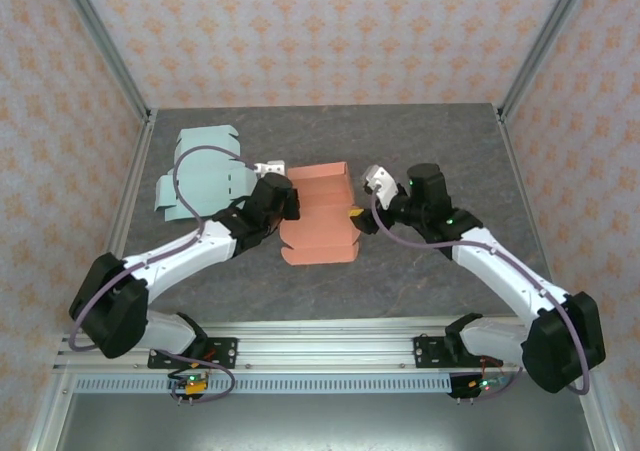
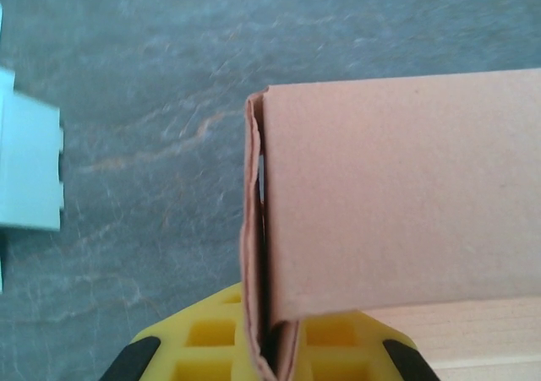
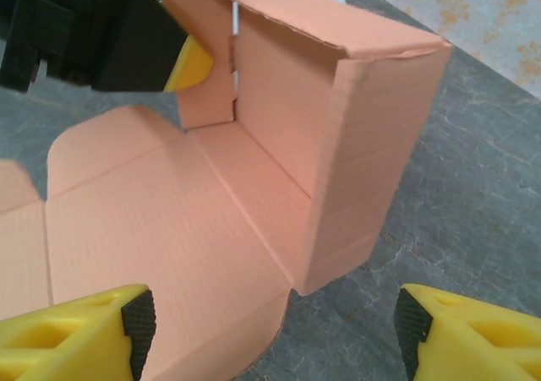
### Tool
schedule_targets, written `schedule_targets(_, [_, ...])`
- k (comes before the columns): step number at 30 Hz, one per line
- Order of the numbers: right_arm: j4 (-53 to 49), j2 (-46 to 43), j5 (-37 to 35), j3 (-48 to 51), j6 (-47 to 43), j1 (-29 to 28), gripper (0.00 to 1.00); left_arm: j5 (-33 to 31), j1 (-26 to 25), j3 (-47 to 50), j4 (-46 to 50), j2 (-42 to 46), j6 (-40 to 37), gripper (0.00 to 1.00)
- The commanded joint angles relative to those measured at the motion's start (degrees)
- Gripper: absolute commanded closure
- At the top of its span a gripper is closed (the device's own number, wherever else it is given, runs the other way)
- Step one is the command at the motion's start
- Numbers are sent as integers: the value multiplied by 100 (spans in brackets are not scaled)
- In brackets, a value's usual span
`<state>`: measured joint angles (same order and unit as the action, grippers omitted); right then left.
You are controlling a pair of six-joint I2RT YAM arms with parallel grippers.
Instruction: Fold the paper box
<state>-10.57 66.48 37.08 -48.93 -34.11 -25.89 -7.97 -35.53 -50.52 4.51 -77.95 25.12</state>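
Pinching a raised wall of the salmon-pink corrugated paper box (image 1: 315, 226), likely light and crease-prone, left jaws clench; right jaws gape.

white links (image 1: 190, 254), black joints (image 1: 112, 316), lilac cables (image 1: 205, 149); yellow left hand (image 2: 269, 351), yellow right hand (image 3: 275, 322)

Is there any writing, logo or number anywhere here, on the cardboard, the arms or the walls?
None can be read.
The orange paper box and the pale blue sheet show no print; the wallpaper carries only ornaments.
The small boards at the arm bases are too small to tell.
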Motion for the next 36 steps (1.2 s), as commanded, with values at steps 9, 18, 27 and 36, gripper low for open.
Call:
schedule_targets(9, [-1525,753,536,-853,-924,213,21,569,-24,-172,41,270,-1727,100])
schedule_targets(18, [-887,1030,461,-772,-892,210,25,866,-24,-115,-101,307,-1795,100])
schedule_targets(27, [-714,1152,978,-785,-884,209,51,969,-24,-168,-84,272,-1836,100])
schedule_targets(36, [-623,1083,1088,-636,-921,211,52,969,-7,-260,-24,203,-1662,100])
